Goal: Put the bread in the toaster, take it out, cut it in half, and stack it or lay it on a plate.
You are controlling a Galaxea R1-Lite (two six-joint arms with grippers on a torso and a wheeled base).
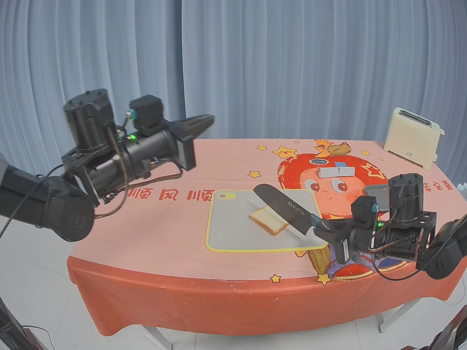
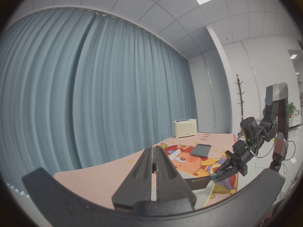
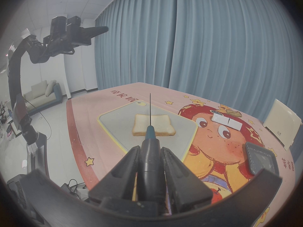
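The table (image 1: 160,229), draped in a pink printed cloth, carried a yellow-rimmed cutting board (image 1: 228,232) near the middle of its front edge. A cream toaster (image 1: 412,137) stood at the far right corner. The left gripper (image 1: 209,118) hung high over the table's left edge, its fingers pressed together on nothing. The right gripper (image 1: 335,234), near the front right corner, was clamped on the handle of a dark knife (image 1: 284,207). The blade reached out over the bread (image 1: 269,219); contact could not be judged. A grey square plate (image 1: 377,190) sat near the right edge. The bread lay flat near the middle of the board.
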